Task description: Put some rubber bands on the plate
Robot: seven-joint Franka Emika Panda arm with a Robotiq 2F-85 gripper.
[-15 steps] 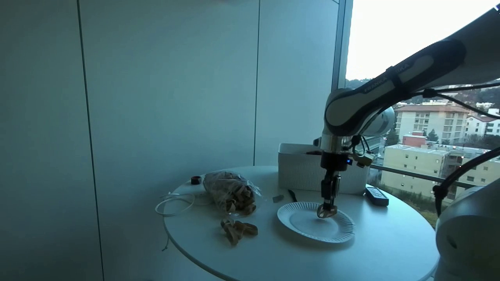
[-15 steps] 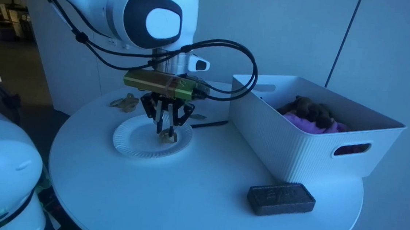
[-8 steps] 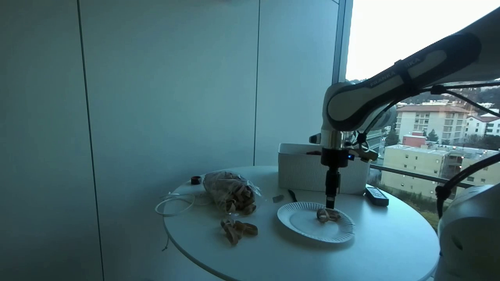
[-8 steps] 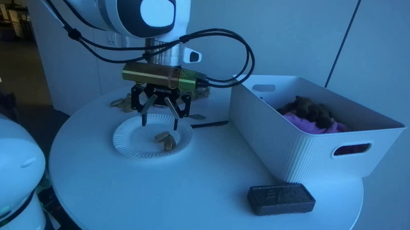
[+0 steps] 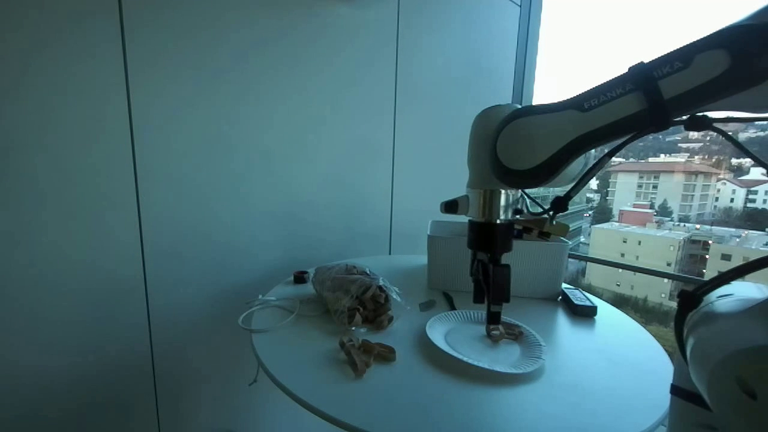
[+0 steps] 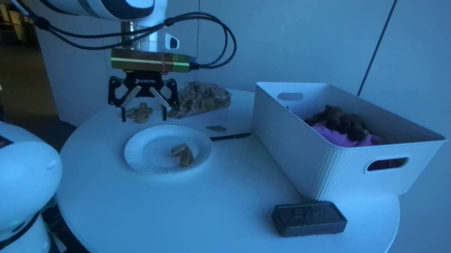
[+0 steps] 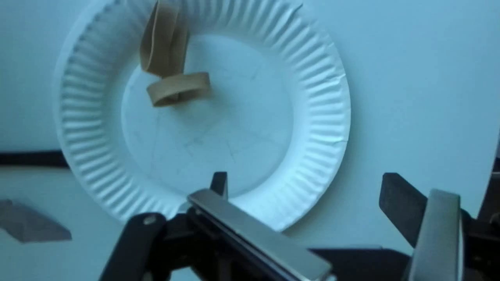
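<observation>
A pair of tan rubber bands lies near one side of the white paper plate, also seen in both exterior views. More loose rubber bands rest on the table away from the plate. Beside those, a clear plastic bag bulges with several others. My gripper hangs in the air, jaws wide apart and nothing between them. In the wrist view one fingertip shows over the plate's rim and the other over bare table, away from the bands. The loose bands are partly hidden behind a finger in an exterior view.
A white ribbed box holding dark and purple soft items stands at the table's far side. A dark block, a thin black stick and a small grey piece lie around. A white cable hangs at the edge.
The jaws have opened and let go of rubber bands, which now lie on the plate. The gripper has since risen and swung away from them, leftward in an exterior view.
</observation>
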